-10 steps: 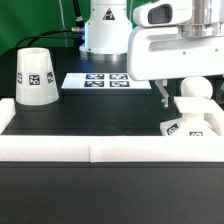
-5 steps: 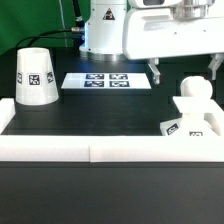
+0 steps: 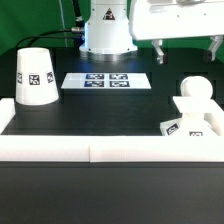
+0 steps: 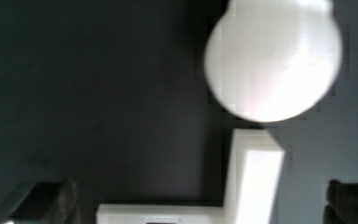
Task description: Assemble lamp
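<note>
The round-headed bulb (image 3: 194, 90) lies on its side behind the flat square base (image 3: 196, 122) at the exterior view's right, close to the rail corner. The truncated-cone shade (image 3: 35, 76) stands alone at the exterior view's left. My gripper (image 3: 187, 50) hangs high above the bulb, open and empty, with its fingers spread wide. In the wrist view the bulb head (image 4: 268, 58) shows as a blurred white oval. The open gripper (image 4: 197, 205) has one dark fingertip (image 4: 41, 205) at each side. A white L-shaped piece (image 4: 249, 175) lies between them; I cannot tell whether it is base or rail.
The marker board (image 3: 107, 80) lies flat at the back middle, in front of the arm's pedestal (image 3: 104, 30). A white border rail (image 3: 110, 150) runs along the front and up both sides of the black table.
My gripper has risen from beside the bulb to high above it, still open. The bulb and base have stayed in place.
</note>
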